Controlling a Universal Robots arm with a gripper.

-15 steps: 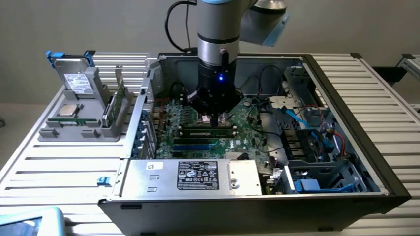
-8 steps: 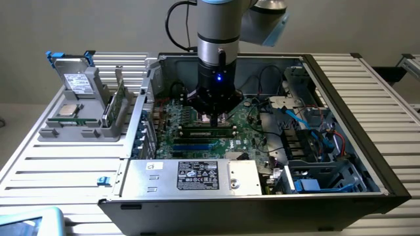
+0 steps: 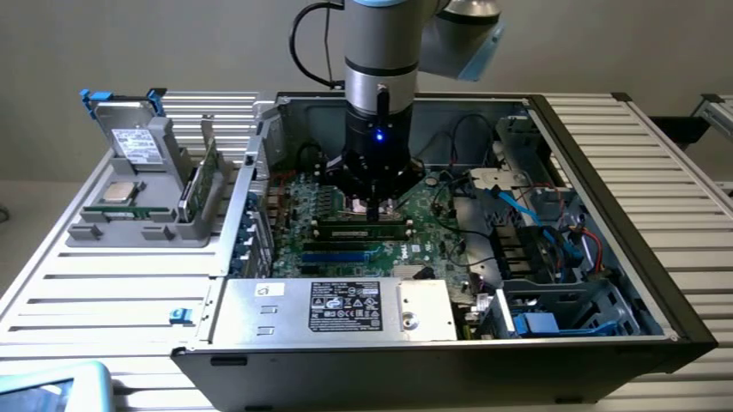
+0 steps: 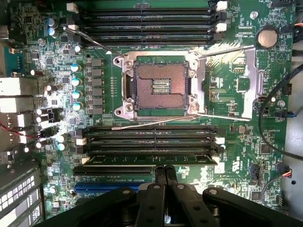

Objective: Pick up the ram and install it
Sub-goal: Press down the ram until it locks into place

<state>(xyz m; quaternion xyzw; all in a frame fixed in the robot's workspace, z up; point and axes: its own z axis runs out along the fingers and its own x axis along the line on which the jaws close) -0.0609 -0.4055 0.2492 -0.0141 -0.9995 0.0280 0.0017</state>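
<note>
Ram [image 3: 364, 229] sits in a black slot on the motherboard [image 3: 441, 225], I'd say, long axis running across the exterior view along the slots.

Going from the exterior view's left: the grey holder [image 3: 103, 233] on the desk [image 3: 115, 292] carries a silver processor chip [image 3: 118, 190] and an upright green expansion card [image 3: 204, 184]. Then comes the open computer case [image 3: 596, 172] with the board inside.

My end effector [image 3: 375, 210] hangs straight down over the ram's middle, fingers pinched together with nothing between them. On the wrist view the end effector [image 4: 164, 174] has its closed tips right at the ram [image 4: 151, 159], just beside its upper edge. I can't tell whether they touch. Beyond the ram, the processor socket [image 4: 161, 85] lies empty.
</note>
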